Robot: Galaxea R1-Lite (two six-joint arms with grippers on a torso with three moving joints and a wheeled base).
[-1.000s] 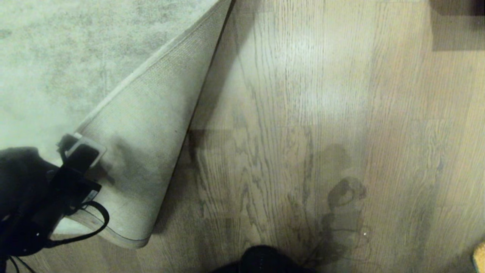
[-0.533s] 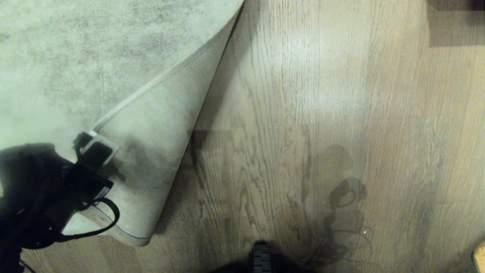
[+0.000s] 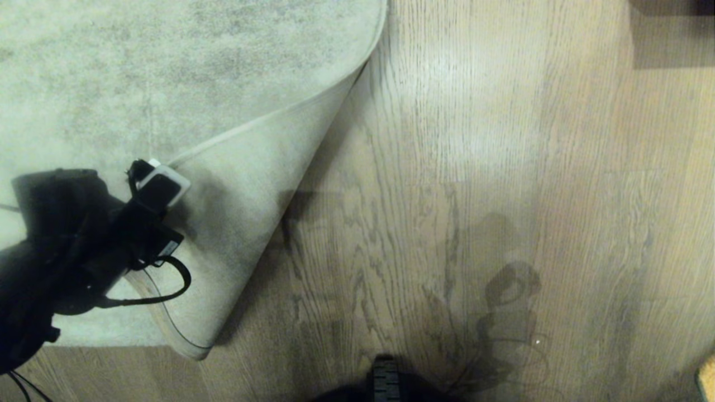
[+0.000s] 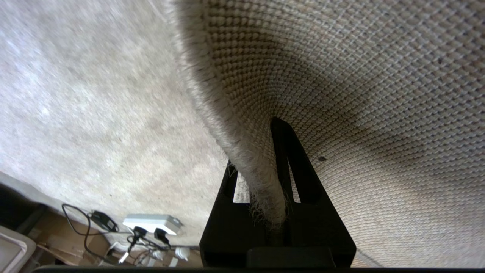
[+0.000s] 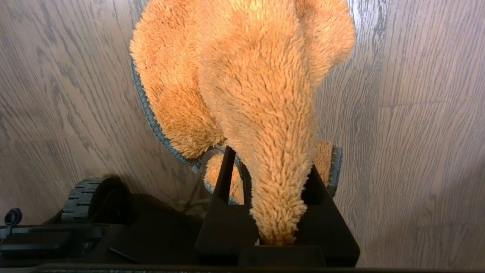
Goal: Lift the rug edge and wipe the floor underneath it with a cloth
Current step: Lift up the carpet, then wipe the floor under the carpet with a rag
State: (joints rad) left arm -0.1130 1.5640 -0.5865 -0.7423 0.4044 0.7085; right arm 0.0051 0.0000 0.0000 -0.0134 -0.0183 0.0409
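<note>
Right gripper (image 5: pixel 273 212): we see its fingers clenched on the cloth (image 5: pixel 246 87), an orange fuzzy rag bunched out past the fingertips, over the floor (image 5: pixel 416 113).
Left gripper (image 4: pixel 265 182): we see it clamped on the rug edge (image 4: pixel 261 182), border pinched between the two fingers (image 4: pixel 282 151).
Rug: we see the corner folded up and over, woven backing (image 3: pixel 246 184) on the near side of the fingers, pile side beyond them.
Floor: bare wood planks beside the fold, right of the left fingers.
Far: power strip (image 4: pixel 151 223) and cables past the rug.
</note>
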